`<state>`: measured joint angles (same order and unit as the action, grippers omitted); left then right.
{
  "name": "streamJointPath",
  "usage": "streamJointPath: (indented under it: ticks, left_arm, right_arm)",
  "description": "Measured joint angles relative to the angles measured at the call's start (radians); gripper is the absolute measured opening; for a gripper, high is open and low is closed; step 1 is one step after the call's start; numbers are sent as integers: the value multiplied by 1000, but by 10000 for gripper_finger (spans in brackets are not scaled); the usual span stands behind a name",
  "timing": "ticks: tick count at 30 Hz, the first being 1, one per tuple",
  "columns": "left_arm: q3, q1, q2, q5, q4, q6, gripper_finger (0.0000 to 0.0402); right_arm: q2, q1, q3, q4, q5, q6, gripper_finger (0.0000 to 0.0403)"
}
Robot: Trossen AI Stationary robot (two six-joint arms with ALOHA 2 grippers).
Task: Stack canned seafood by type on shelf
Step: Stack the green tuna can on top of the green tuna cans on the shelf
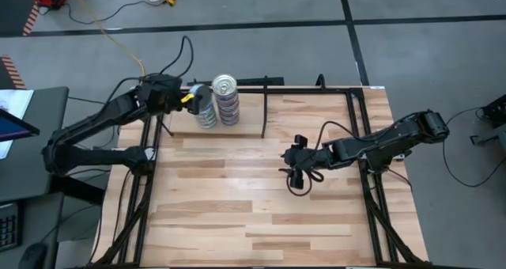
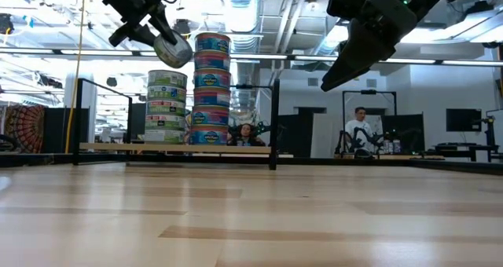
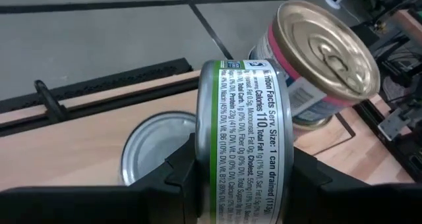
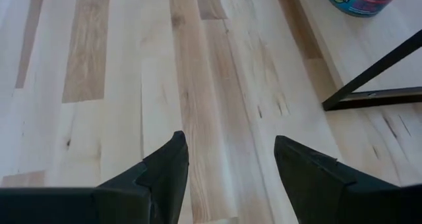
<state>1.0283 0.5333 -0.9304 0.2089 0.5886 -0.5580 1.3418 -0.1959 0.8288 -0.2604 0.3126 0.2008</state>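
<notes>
On the shelf (image 1: pixel 316 109) at the table's far side stand two stacks of canned seafood. One has green-and-white labels and a silver top (image 3: pixel 153 148). The taller one beside it has blue-and-pink labels and a gold pull-tab top (image 3: pixel 324 46). My left gripper (image 1: pixel 195 99) hangs just above the shorter stack (image 2: pixel 167 106), shut on one green-labelled can (image 3: pixel 244 138). My right gripper (image 4: pixel 229 151) hovers open over the bare tabletop at mid right (image 1: pixel 296 174), with nothing between its fingers. My left gripper pinches the can between its two fingers (image 3: pixel 181 178), one on each flat end, so the curved label side (image 3: pixel 247 99) faces the wrist camera. The fingers come from the table's left, slanting down. The can is tilted on edge, clear of the stack below (image 2: pixel 171 49).
The shelf's thin black frame and an upright divider rod (image 1: pixel 265 115) stand just right of the stacks. The wide butcher-block tabletop (image 1: pixel 237 214) stretches toward the near edge. People and other equipment show in the room beyond (image 2: pixel 360 129).
</notes>
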Motion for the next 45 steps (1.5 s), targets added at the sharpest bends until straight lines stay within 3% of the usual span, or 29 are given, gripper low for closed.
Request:
streamJointPath:
  ticks: [9,20,26,32,45]
  left_arm:
    - [0,12,-19,-21,-11,0,139]
    - [0,12,-18,1,11,-12,200]
    - [0,32,-18,-7,20,-4,187]
    - [1,101,-17,-100,19,1,129]
    - [1,308,-22,-427,-11,48,138]
  right_arm:
    - [0,0,0,1,0,1,253]
    - [0,0,0,10,0,3,253]
    - [0,0,0,13,0,3,253]
    - [0,0,0,16,0,2,253]
    - [0,0,0,16,0,1,253]
